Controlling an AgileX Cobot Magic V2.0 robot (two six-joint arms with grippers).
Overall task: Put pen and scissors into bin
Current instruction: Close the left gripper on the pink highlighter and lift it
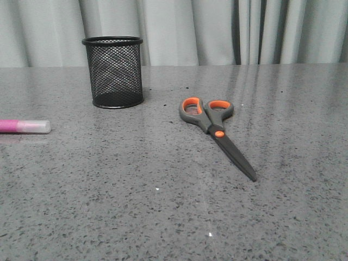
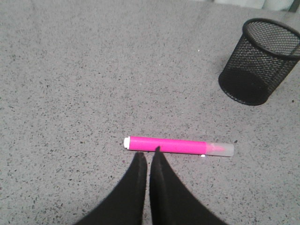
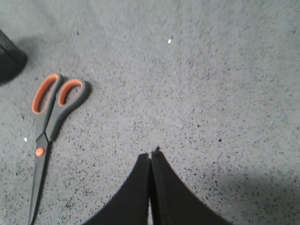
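The magenta pen (image 1: 22, 126) with a whitish cap lies flat at the table's left edge; it also shows in the left wrist view (image 2: 178, 146). My left gripper (image 2: 148, 153) is shut and empty, its tips just short of the pen's barrel. The scissors (image 1: 215, 130) lie flat and closed at mid table, orange-lined loops toward the back; they also show in the right wrist view (image 3: 49, 126). My right gripper (image 3: 151, 153) is shut and empty, well off to one side of the scissors. The black mesh bin (image 1: 113, 72) stands upright at the back left, also in the left wrist view (image 2: 260, 61).
Grey speckled tabletop (image 1: 163, 206) with grey curtains (image 1: 217, 30) behind it. An edge of the bin (image 3: 9, 61) shows in the right wrist view. Neither arm shows in the front view.
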